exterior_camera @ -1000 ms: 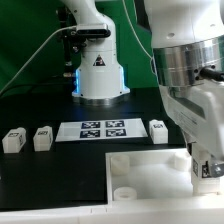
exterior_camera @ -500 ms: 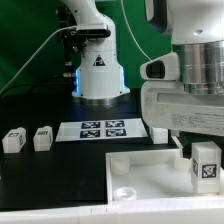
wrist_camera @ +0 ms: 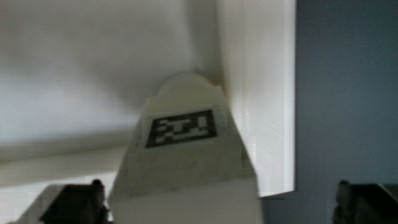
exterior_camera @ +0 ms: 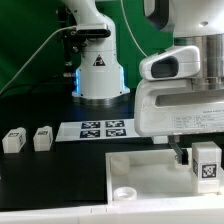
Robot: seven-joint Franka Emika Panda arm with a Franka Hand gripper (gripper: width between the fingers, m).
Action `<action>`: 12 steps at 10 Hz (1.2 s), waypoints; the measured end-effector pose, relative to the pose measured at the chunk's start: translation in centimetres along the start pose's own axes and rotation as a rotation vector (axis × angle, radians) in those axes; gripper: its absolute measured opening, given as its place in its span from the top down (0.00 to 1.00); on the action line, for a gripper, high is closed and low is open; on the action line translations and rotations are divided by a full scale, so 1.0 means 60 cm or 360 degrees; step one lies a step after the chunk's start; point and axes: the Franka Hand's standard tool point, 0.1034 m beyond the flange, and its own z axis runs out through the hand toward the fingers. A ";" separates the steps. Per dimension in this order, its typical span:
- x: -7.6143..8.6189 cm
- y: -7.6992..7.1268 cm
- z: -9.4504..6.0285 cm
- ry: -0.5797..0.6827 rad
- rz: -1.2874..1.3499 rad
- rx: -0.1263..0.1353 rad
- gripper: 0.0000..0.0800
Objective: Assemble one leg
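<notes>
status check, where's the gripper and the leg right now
Gripper low over the white panel, a leg between its fingers, grip itself unclear. Three spare legs lie apart on the table. Nothing visibly blocking.

No words, brand names or numbers can be read in either view. Most of the signs are black-and-white square marker tags, whose patterns carry no legible characters. Four of them sit in a two-by-two grid on the marker board (exterior_camera: 103,129). To the exterior view's left of that board, two loose legs (exterior_camera: 28,140) each show a tag too small to make out. The leg (wrist_camera: 182,160) near the gripper shows one tag on its face. The robot base (exterior_camera: 98,75) behind the marker board bears a small dark triangular sign, unreadable.
</notes>
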 end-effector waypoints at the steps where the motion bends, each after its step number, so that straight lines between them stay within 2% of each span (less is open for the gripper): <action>1: 0.000 0.001 0.000 0.0000 -0.0002 -0.0001 0.33; 2: 0.000 0.000 0.000 -0.0001 0.0065 0.0003 0.52; 3: 0.001 0.002 0.000 0.0000 0.0217 0.0001 0.52; 4: 0.000 0.011 0.002 -0.0003 0.0405 -0.0009 0.62; 6: 0.000 0.012 0.003 -0.0004 0.0676 -0.0009 0.62; 8: 0.002 0.019 0.005 -0.0003 0.1253 0.0016 0.62; 10: -0.001 0.025 0.005 -0.0032 0.1742 0.0086 0.62; 11: -0.003 0.023 0.006 -0.0053 0.1997 0.0106 0.62; 12: -0.005 0.022 0.006 -0.0066 0.2238 0.0153 0.62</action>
